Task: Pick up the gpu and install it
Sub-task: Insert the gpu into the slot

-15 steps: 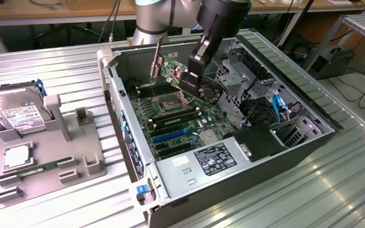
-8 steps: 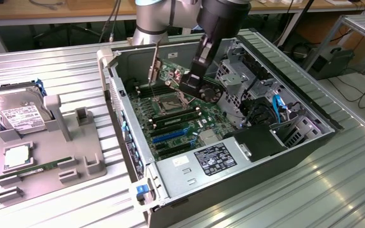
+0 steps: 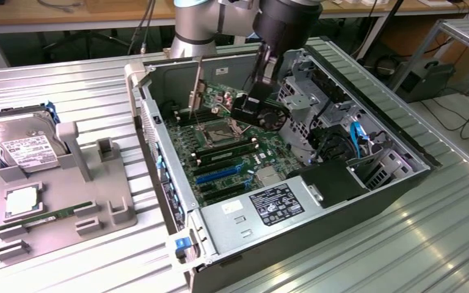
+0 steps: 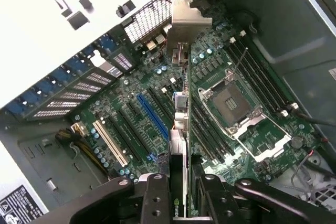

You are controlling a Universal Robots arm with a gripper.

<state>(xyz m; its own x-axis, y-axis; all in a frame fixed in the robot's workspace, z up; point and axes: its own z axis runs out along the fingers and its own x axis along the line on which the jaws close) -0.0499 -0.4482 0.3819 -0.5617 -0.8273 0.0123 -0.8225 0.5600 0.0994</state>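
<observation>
The gpu [image 4: 181, 129] appears edge-on in the wrist view, its silver bracket [image 4: 186, 19] at the far end. My gripper [image 4: 181, 195] is shut on it, one black finger [image 4: 156, 198] on each side of the card. It hangs above the motherboard [image 4: 131, 93], between the blue slot [image 4: 152, 114] and the CPU socket [image 4: 233, 103], clear of the board. In the exterior view the gpu [image 3: 217, 96] stands upright inside the open computer case [image 3: 381, 110], held by my gripper [image 3: 247, 108] near the case's back wall.
A grey holder [image 3: 96, 201] at the exterior view's left carries a hard drive [image 3: 22, 143], a CPU chip [image 3: 22, 201] and a memory stick [image 3: 51, 218]. Inside the case are a power supply [image 3: 271, 204], drive cages [image 3: 316, 91] and loose cables [image 3: 356, 137].
</observation>
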